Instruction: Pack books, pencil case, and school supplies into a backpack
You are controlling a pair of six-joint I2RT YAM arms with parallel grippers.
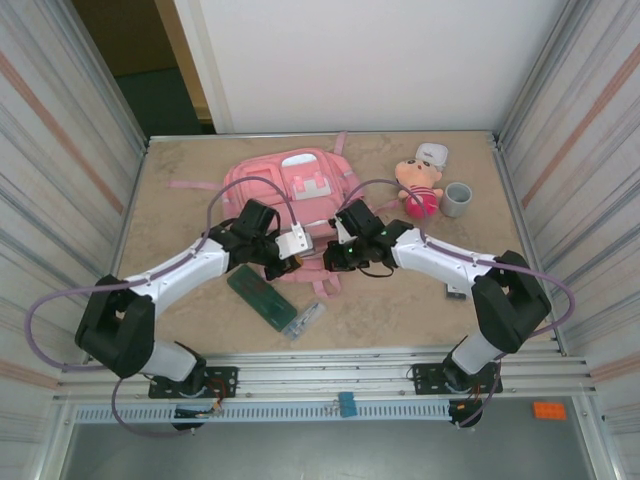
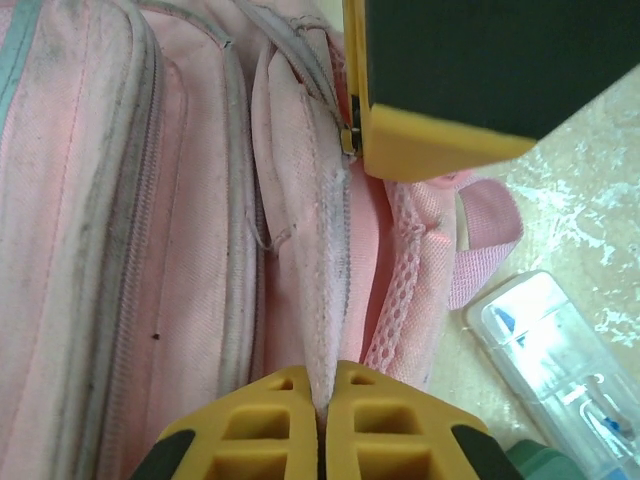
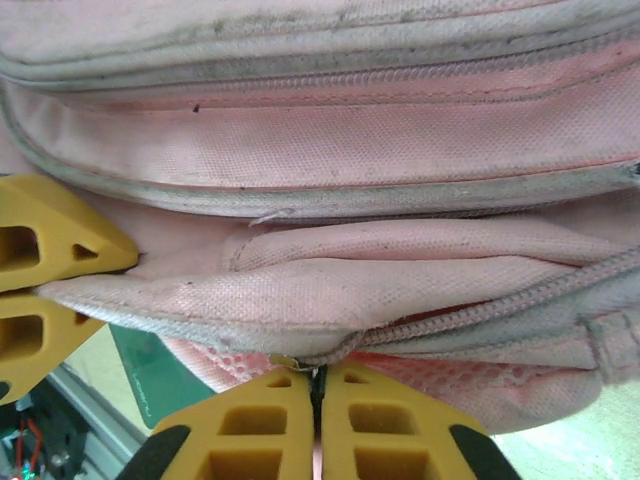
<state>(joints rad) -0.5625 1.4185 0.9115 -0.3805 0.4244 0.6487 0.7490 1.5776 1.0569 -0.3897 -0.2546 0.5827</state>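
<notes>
The pink backpack (image 1: 290, 185) lies flat at the table's middle back. My left gripper (image 2: 322, 395) is shut on a pale fabric edge beside the backpack's zipper (image 2: 335, 230). My right gripper (image 3: 317, 378) is shut on the small metal zipper pull at the backpack's near edge (image 3: 330, 290). In the top view both grippers, left (image 1: 290, 262) and right (image 1: 335, 258), meet at that edge. The dark green pencil case (image 1: 262, 297) lies on the table in front of the left gripper. A clear bluish school supplies case (image 1: 303, 320) lies beside it. The books are out of view.
A pink plush doll (image 1: 420, 185) and a grey cup (image 1: 456, 199) stand at the back right. Metal walls close in both sides of the table. A pink strap (image 2: 485, 235) loops onto the tabletop near the clear case (image 2: 560, 370).
</notes>
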